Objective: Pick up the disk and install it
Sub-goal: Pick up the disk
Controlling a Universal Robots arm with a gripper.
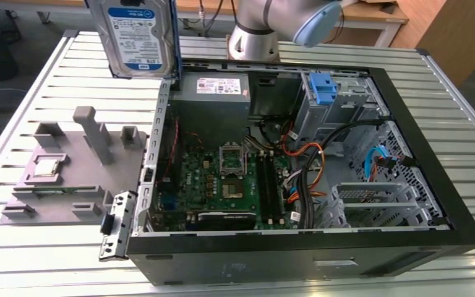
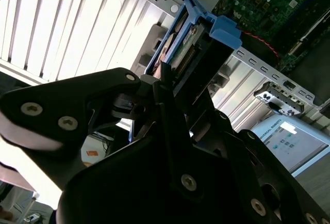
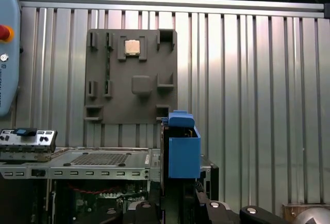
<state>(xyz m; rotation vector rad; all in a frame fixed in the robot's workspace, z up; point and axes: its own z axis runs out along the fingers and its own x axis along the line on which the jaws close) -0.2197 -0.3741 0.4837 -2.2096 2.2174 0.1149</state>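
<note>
The disk (image 1: 138, 37), a silver-grey drive with a white-and-blue label, hangs upright in the air above the table, just outside the far corner of the open computer case (image 1: 262, 260) on the exterior view's left. Its blue carrier frame (image 2: 206, 28) shows edge-on in both wrist views, with the blue end (image 3: 183, 152) over the case's edge. My gripper (image 2: 172, 82) is shut on the disk, its black fingers (image 2: 165, 87) clamped on the two flat faces. The gripper body (image 3: 180, 208) sits below the carrier in the first wrist view.
Inside the case lie the motherboard (image 1: 221, 179), a grey power supply box with a white label (image 1: 217, 93), cables, and a metal drive cage with a blue tab (image 1: 324, 90). A grey fixture plate (image 1: 64, 167) holding a chip sits beside the case on the slatted table (image 1: 47, 74).
</note>
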